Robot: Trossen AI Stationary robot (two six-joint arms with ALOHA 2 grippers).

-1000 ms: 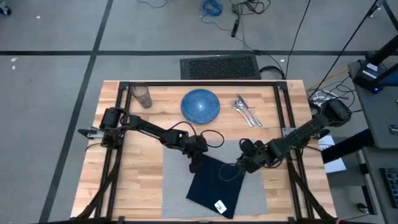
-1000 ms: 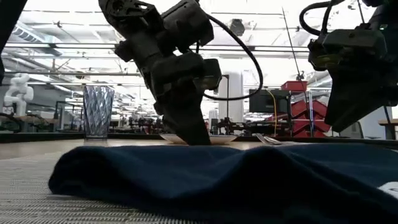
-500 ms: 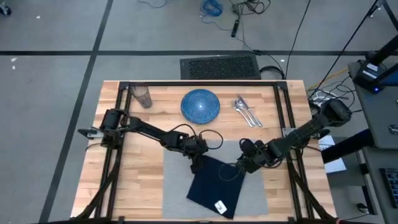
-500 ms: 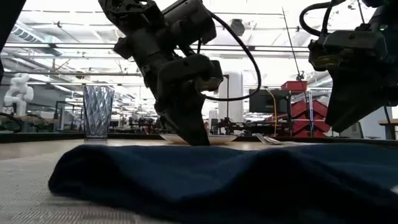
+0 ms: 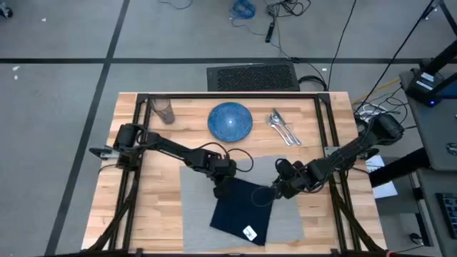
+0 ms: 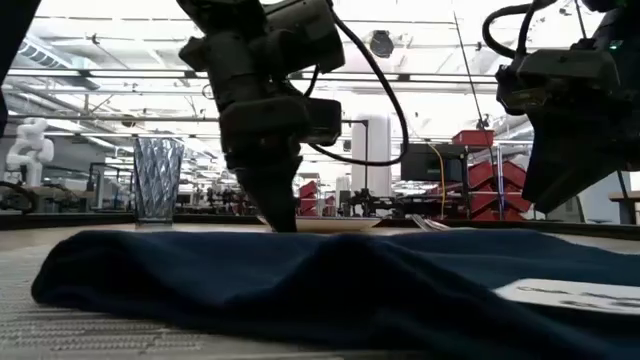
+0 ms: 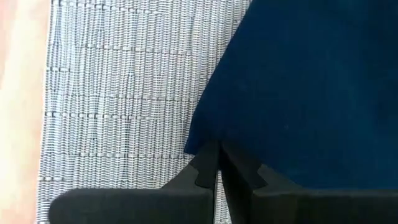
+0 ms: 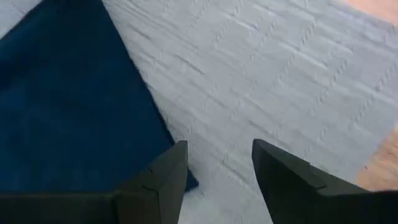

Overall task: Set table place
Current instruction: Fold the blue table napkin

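Navy napkin (image 5: 241, 214) lies rumpled on the grey woven placemat (image 5: 196, 207) at the near middle of the table (image 5: 153, 200), a white label on its near right corner. The left gripper (image 7: 214, 158) has its fingers pinched together on the napkin's far left corner, tip pressed down to the mat. The right gripper (image 8: 214, 168) sits at the napkin's far right corner with its fingers parted, mat showing between them and one finger over the cloth's edge.

Pale plank top, black frame around it. Along the far edge stand the clear glass (image 5: 163, 110) at left, the blue speckled plate (image 5: 230, 120) in the middle, and the silver cutlery (image 5: 283, 127) bunched just to its right; which piece is which can't be told. In the low view the napkin fills the foreground and the plate shows edge-on beyond it. Beyond the table: grey floor, a dark mat (image 5: 251, 76), loose cables, a workshop with shelving and bright ceiling lights
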